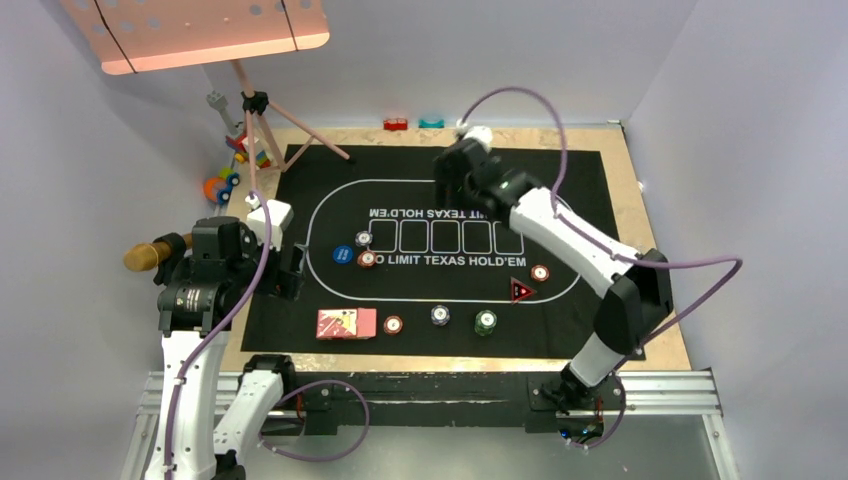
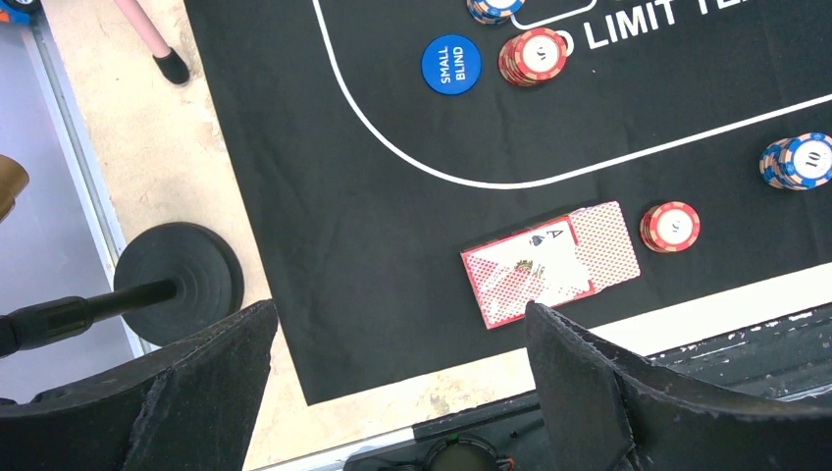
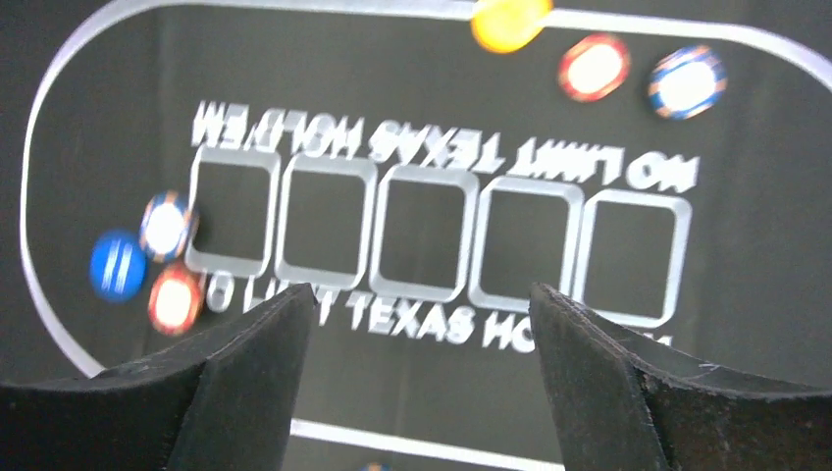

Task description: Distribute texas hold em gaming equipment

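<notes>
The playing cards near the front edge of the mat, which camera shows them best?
The left wrist view: the playing cards are sharp, an ace face up on red backs. The top view shows only a small red stack. The right wrist view misses them.

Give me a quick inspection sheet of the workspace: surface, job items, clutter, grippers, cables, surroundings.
Surface: black poker mat on a wooden board, flat.
Job items: cards at the near mat edge, one face up on the red backs; chip stacks spread across the mat; blue button by two stacks; triangular marker near right.
Clutter: toy pieces off the mat's far-left corner; red block and teal block at the far edge.
Grippers: left gripper open, empty, above the near-left mat corner; right gripper open, empty, over the printed card boxes.
Cables: purple cables loop above both arms.
Surroundings: stand with pink perforated panel, far left.
</notes>
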`<state>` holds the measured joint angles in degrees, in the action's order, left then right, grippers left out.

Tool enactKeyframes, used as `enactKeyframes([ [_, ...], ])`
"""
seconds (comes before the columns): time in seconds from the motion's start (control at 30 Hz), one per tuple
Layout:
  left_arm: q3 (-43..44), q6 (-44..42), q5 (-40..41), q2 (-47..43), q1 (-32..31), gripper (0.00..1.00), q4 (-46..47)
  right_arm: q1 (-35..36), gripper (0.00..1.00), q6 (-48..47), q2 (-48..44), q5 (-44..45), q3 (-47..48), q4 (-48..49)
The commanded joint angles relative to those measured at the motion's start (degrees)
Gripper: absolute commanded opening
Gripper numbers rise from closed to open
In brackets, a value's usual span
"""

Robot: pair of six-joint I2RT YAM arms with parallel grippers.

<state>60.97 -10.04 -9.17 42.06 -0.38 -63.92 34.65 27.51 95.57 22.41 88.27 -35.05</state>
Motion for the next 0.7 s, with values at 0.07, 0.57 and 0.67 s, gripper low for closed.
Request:
enactKeyframes([
  [0.07,0.03,0.36,0.31,-0.88,0.18,1.00,1.46,14.68,0.87,5.92,-2.67,-1.04,-12.07,-4.05],
  [0.57,0.38,0.24,0.61,-1.46,0.16,1.00,0.65,27.13,0.86,13.75,1.30,-6.40,-22.70,-0.87],
  [0.67,0.38,0.26,0.64,-1.43,0.13,1.00,0.67,27.12,0.85,13.89,2.58,-6.60,-23.37,-0.40],
])
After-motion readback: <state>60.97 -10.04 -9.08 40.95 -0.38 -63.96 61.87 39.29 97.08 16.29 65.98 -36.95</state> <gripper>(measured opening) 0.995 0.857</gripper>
